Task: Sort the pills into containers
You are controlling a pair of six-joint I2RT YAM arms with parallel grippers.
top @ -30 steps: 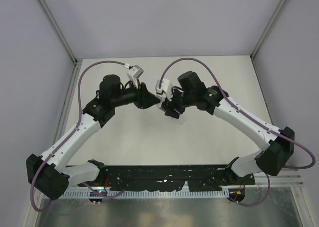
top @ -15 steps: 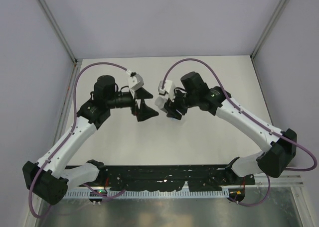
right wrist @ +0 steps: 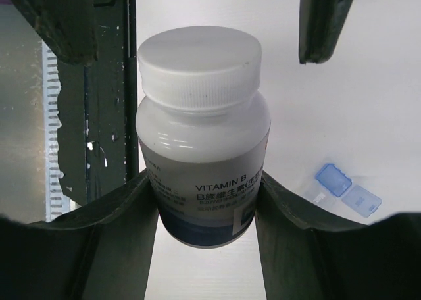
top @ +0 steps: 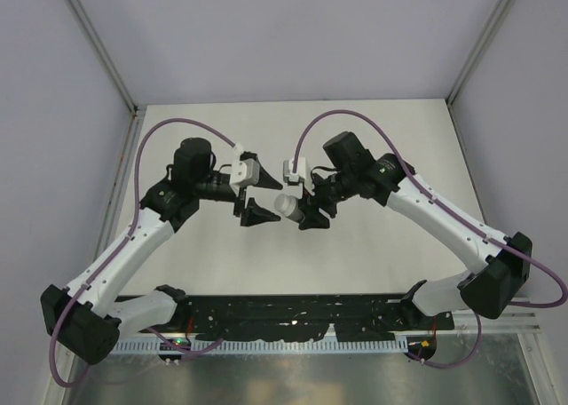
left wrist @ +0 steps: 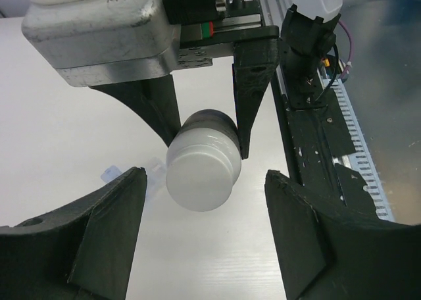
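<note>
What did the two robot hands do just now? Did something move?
The left gripper shifted and turned, staying close to the right gripper, and spread its fingers wider. The right gripper turned and shifted, so the bottle now shows from above, its white cap aimed at the left gripper's open fingers. Unchanged: the right gripper still grips the bottle, and the left holds nothing.
</note>
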